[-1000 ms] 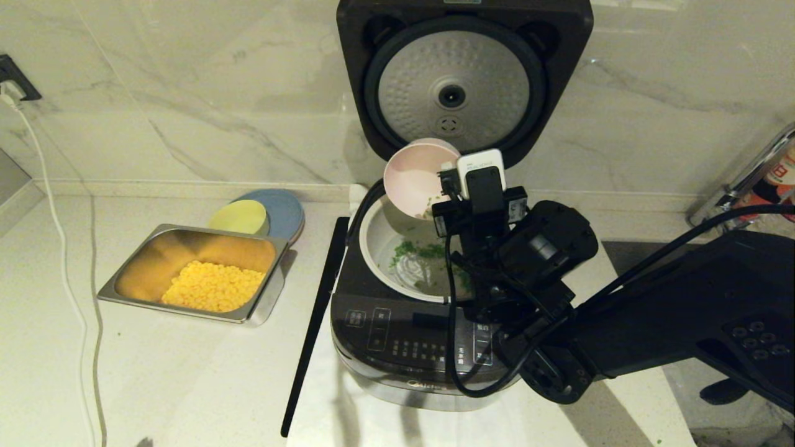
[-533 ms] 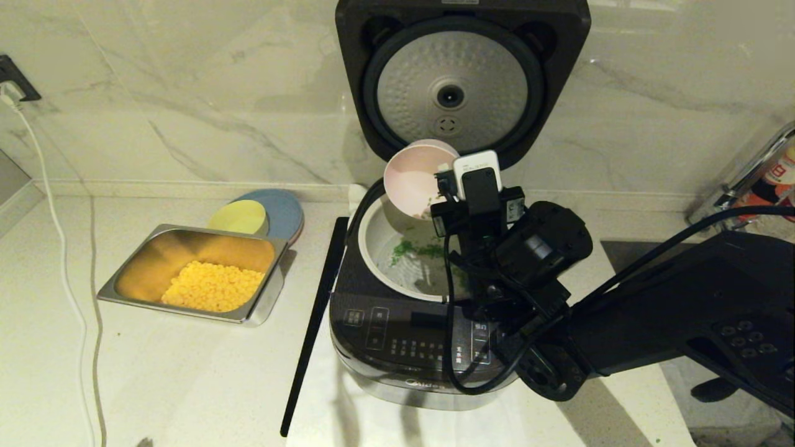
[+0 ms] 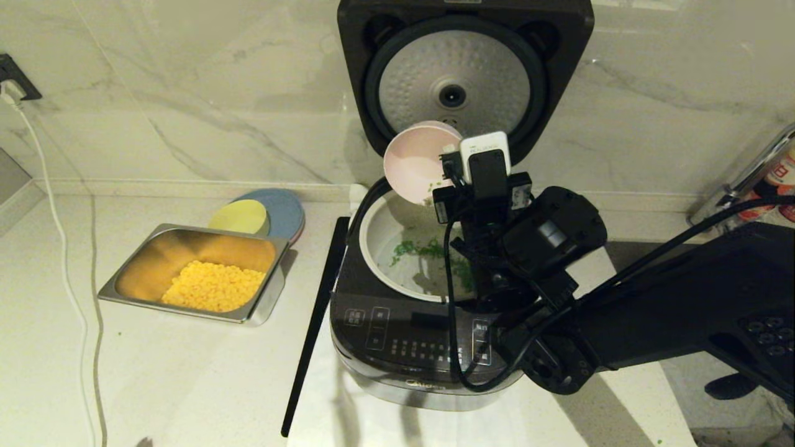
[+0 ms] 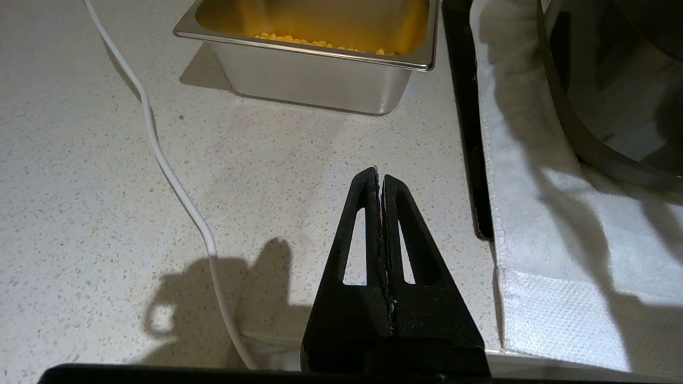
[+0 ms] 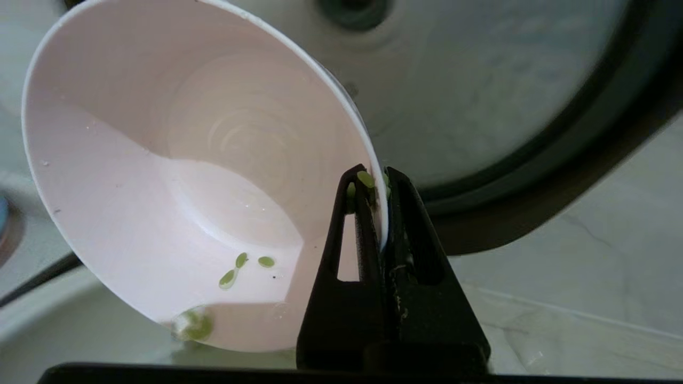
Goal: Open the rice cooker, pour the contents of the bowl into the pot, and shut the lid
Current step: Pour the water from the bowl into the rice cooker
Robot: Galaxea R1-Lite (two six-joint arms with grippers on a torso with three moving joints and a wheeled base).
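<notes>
A pale speckled stone countertop (image 3: 174,372) runs beneath a glossy white marble wall (image 3: 186,105) veined in grey, the two meeting at a low raised ledge. A dark wall socket (image 3: 11,77) sits on the far left of the wall, and a thin white power cord (image 3: 65,267) trails from it down across the counter. A white textured cloth (image 4: 560,256) lies flat on the counter, with a long black strip (image 3: 313,323) just beside its left edge. Warm light falls from above, casting soft shadows on the stone. At the far right edge, a shiny metal rack (image 3: 754,180) stands tilted against the wall.
</notes>
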